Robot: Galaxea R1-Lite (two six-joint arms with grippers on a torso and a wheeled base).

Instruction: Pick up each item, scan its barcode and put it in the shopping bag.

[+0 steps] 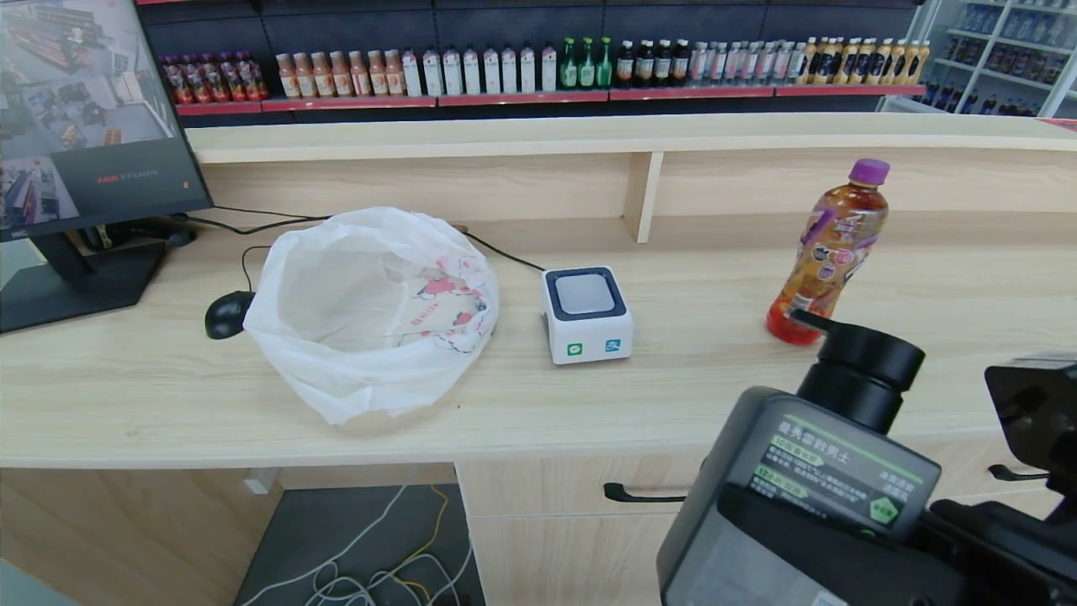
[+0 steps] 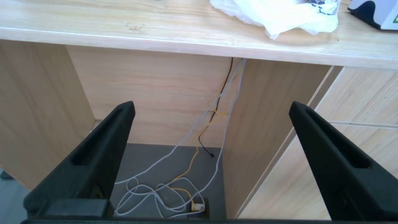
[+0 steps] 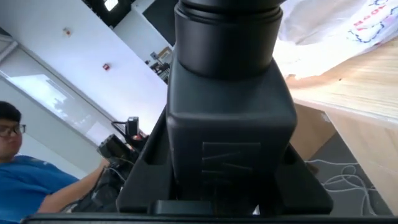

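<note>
A black pump bottle (image 1: 808, 497) with a green-edged label hangs tilted in front of the counter's edge at the lower right. My right gripper (image 3: 227, 193) is shut on its body, a finger on each side. The white shopping bag (image 1: 370, 311) stands open on the counter, left of the small white scanner (image 1: 586, 313). An orange drink bottle (image 1: 829, 252) with a purple cap stands at the right rear. My left gripper (image 2: 211, 168) is open and holds nothing, just above the height of the counter top in front of the open knee space; the shopping bag (image 2: 280, 15) lies beyond it.
A monitor (image 1: 84, 109) on a stand and a black mouse (image 1: 227, 314) sit at the counter's left. A raised wooden shelf (image 1: 639, 135) runs along the back. Cables (image 2: 180, 186) hang and lie loose under the counter. Drawers with black handles (image 1: 639, 495) are below the scanner.
</note>
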